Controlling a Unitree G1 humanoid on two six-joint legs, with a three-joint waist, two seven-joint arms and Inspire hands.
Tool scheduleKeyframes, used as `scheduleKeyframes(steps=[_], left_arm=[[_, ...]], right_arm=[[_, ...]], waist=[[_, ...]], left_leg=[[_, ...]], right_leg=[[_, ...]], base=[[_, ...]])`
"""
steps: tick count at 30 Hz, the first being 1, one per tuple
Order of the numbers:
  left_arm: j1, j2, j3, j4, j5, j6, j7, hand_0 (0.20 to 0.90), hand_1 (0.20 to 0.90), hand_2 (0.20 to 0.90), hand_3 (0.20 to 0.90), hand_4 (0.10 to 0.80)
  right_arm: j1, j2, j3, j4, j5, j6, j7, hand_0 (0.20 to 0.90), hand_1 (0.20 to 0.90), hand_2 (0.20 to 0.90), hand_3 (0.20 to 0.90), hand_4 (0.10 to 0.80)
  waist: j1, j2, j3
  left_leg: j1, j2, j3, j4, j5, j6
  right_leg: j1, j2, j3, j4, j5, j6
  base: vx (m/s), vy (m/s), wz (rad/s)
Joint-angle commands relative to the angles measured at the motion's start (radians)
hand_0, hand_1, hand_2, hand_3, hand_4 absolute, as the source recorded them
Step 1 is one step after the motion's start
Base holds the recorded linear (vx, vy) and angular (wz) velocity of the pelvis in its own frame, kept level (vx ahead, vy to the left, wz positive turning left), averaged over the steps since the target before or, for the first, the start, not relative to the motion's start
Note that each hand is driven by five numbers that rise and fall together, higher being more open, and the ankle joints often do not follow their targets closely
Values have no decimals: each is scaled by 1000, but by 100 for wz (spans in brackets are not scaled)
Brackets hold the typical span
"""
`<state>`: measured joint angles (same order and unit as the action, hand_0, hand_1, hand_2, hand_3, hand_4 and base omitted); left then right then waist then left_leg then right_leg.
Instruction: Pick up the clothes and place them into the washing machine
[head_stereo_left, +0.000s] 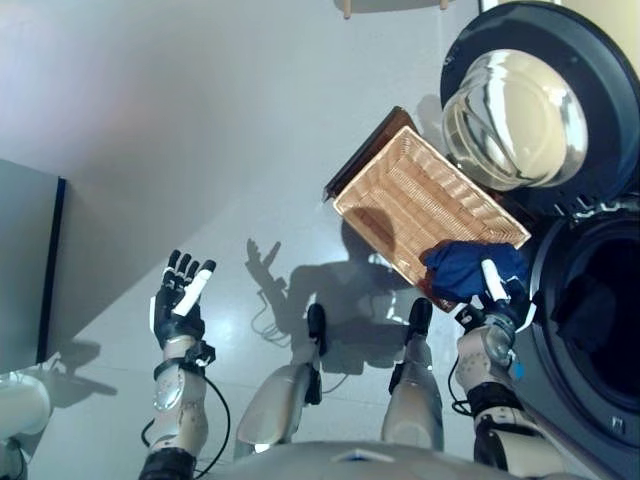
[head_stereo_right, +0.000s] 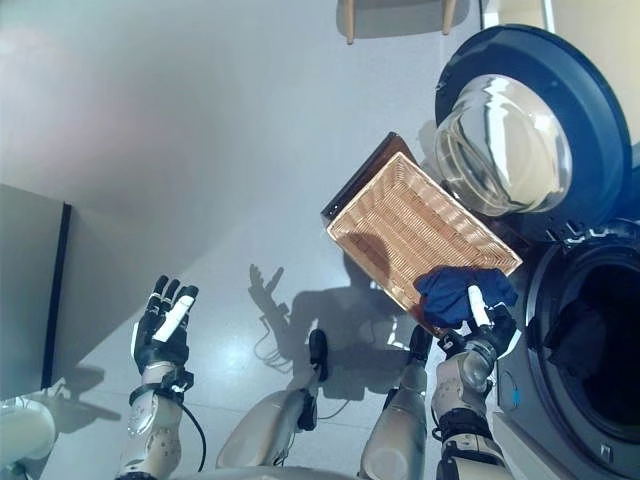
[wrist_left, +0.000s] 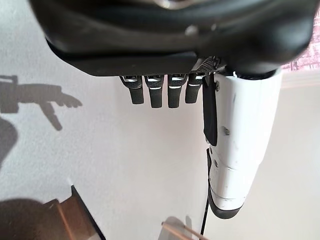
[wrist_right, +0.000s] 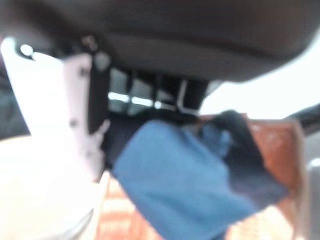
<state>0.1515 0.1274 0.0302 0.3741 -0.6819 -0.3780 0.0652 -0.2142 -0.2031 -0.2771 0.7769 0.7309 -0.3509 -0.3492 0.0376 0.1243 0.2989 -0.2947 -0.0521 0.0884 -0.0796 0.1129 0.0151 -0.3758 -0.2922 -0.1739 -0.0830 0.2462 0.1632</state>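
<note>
My right hand (head_stereo_left: 492, 312): fingers buried in the blue garment (head_stereo_left: 472, 268), grasp unreadable; wrist view blurred. Washing machine drum (head_stereo_left: 590, 320): cut by the frame edge, dark contents indistinct.

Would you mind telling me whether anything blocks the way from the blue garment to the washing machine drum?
Nothing visible does: the right hand grips the blue garment at the basket's near corner, beside the open drum, door swung aside.

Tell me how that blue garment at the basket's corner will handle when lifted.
The blue garment lies crumpled, so it is probably floppy and will drape. It looks thin, so likely light. A trailing fold may catch the wicker basket rim.
</note>
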Motion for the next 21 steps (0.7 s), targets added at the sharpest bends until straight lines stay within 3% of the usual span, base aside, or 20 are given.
scheduleKeyframes(steps=[1, 4, 14, 21], left_arm=[[10, 35, 80, -3, -1, -82, -1, 900, 900, 900, 900, 800], [10, 32, 64, 10, -6, -78, -3, 900, 900, 900, 900, 800], [29, 25, 32, 17, -4, -70, -9, 900, 900, 900, 900, 800], [30, 18, -4, 9, -14, -81, -20, 900, 900, 900, 900, 800]], right_arm=[[3, -44, -59, -114, 74, -157, 42, 200, 200, 200, 200, 300], [-33, -57, -126, -116, 183, -205, 52, 200, 200, 200, 200, 300], [-89, -143, -288, -55, 268, -289, -12, 200, 200, 200, 200, 300], [-98, -190, -362, 57, 310, -303, -51, 200, 200, 200, 200, 300]], waist=[[8, -16, -96], [3, -11, -112], [-15, 24, -128], [-27, 60, -104]], left_leg=[[32, 29, -33, 1, -75, -113], [53, 34, -27, 1, -81, -115], [72, 47, -13, -4, -89, -121], [55, 48, 4, -6, -85, -125]], right_leg=[[58, -61, 2, 40, -85, 41], [70, -58, 10, 38, -89, 41], [75, -45, 27, 32, -101, 40], [35, -38, 53, 36, -99, 38]], base=[[55, -20, -15], [52, -25, -12], [35, -14, -10], [-11, 11, -11]])
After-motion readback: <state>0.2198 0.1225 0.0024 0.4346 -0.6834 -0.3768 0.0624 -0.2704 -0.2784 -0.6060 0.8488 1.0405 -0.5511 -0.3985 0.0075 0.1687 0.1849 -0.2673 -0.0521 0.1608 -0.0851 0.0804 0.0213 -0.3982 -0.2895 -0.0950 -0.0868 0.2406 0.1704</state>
